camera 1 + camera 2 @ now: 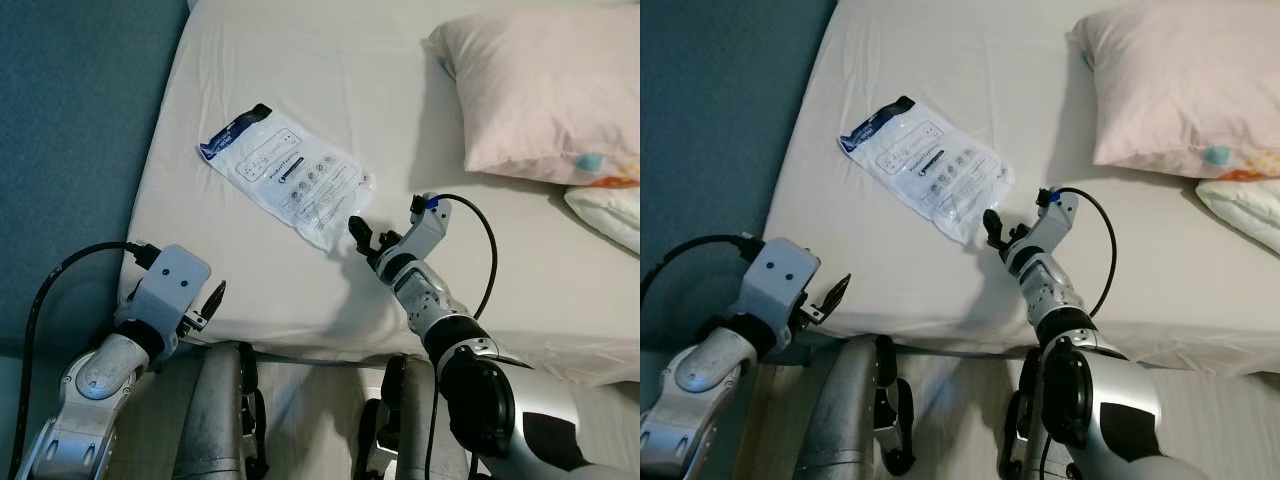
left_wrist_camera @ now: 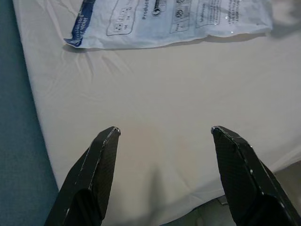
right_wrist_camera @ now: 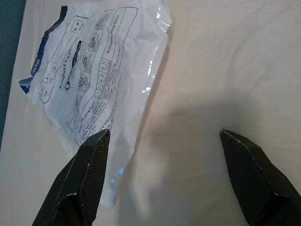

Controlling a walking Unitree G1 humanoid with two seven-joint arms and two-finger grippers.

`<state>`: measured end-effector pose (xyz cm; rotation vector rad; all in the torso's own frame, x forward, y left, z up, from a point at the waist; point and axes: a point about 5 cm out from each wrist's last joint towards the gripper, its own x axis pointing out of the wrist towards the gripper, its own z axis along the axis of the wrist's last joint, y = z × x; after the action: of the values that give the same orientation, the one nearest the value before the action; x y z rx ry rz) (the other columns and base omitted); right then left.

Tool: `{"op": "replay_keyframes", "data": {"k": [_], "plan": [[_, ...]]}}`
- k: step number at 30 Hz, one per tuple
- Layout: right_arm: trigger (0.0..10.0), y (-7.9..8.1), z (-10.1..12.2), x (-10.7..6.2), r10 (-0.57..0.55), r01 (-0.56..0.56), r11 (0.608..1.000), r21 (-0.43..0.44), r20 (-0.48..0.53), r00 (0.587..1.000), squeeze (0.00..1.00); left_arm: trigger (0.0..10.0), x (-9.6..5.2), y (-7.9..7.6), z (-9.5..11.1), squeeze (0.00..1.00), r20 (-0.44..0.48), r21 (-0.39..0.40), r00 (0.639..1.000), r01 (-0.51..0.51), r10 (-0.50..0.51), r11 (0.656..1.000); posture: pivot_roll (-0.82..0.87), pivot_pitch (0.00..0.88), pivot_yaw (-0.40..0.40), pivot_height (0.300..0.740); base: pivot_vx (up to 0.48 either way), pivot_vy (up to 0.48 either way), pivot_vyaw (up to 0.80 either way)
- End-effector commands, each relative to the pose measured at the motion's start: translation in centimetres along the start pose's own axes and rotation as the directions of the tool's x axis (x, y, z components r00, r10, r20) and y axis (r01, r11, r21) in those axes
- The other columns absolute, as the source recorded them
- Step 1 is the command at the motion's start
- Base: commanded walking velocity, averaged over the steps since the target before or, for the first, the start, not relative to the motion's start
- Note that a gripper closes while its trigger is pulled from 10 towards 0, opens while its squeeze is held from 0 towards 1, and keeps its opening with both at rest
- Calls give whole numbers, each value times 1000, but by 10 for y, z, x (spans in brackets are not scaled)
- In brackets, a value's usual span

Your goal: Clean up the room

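A white plastic packet (image 1: pixel 287 175) with a blue top edge and black print lies flat on the bed's white sheet (image 1: pixel 330 60). My right gripper (image 1: pixel 362 236) hovers low over the sheet at the packet's near corner. It is open, and one finger (image 3: pixel 89 174) is over the packet's (image 3: pixel 94 80) edge with nothing held. At the mattress's near left edge my left gripper (image 1: pixel 208 305) is open and empty. From there the packet (image 2: pixel 164 19) lies farther up the bed, beyond the fingertips (image 2: pixel 110 141).
A pale pink pillow (image 1: pixel 545 90) lies at the bed's far right, with a second white patterned pillow (image 1: pixel 610 215) below it. A blue wall (image 1: pixel 70 130) runs along the bed's left side. My own legs (image 1: pixel 215 410) stand against the mattress's front edge.
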<state>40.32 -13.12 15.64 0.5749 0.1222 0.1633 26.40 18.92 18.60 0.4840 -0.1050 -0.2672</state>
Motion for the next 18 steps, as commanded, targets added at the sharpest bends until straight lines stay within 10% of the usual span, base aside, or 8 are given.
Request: {"op": "replay_keyframes", "data": {"k": [1,15,17,18], "plan": [[10000,-14,-17,-7,-53,53,998,13,-59,997,0,10000,-4,-6,-4,0,-25,5,999,33,-33,999,284,477,-38,570,0,0,0],[10000,-17,-12,-7,-82,84,993,80,-30,996,0,10000,-6,-5,-1,0,-25,14,998,54,-54,998,309,474,-33,570,0,0,0],[10000,-15,-10,-5,-77,79,991,107,-23,997,1000,10000,-8,-3,1,0,-25,25,998,56,-56,998,338,482,-27,570,0,0,0],[10000,-15,-10,-5,-77,79,991,107,-23,997,1000,10000,-8,-3,1,0,-25,25,998,56,-56,998,338,482,-27,570,0,0,0]]}}
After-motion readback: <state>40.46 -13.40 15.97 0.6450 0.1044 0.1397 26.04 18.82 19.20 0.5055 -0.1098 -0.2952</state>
